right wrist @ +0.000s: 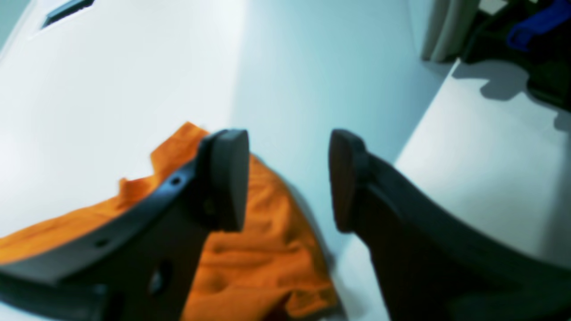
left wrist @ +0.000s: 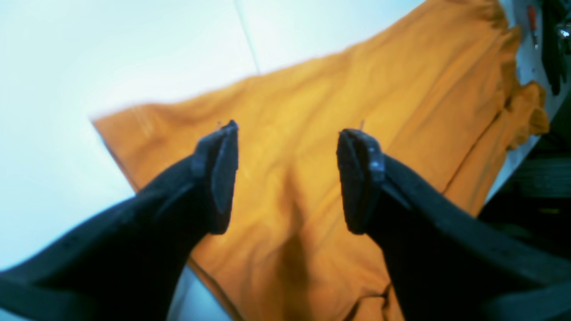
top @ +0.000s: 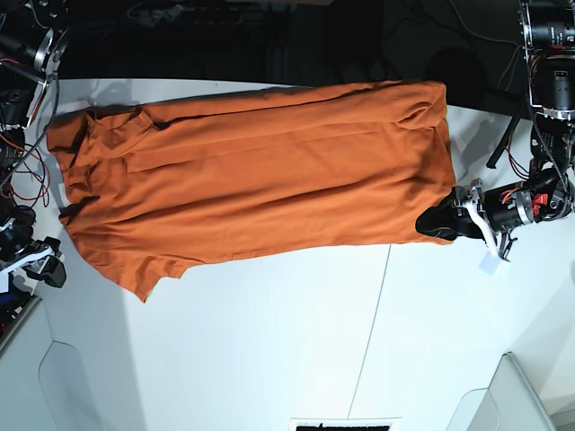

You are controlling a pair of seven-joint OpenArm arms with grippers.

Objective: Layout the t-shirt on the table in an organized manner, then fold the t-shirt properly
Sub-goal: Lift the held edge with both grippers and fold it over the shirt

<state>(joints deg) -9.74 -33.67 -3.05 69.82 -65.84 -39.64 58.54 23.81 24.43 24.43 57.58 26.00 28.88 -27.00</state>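
Note:
The orange t-shirt (top: 252, 180) lies spread lengthwise across the back of the white table (top: 269, 341), with some wrinkles and one sleeve pointing to the front left. My left gripper (top: 437, 224) is at the shirt's right edge. In the left wrist view it (left wrist: 287, 129) is open and empty just above the cloth (left wrist: 312, 111). My right gripper (top: 40, 265) is at the table's left edge. In the right wrist view it (right wrist: 287, 138) is open and empty, beside a bunched sleeve of the t-shirt (right wrist: 258, 249).
A thin dark seam (top: 373, 323) runs across the table. Cables and dark equipment (top: 18, 108) crowd the left edge and the back. A red-handled tool (left wrist: 531, 20) lies past the shirt. A blue object (right wrist: 535, 22) sits off the table.

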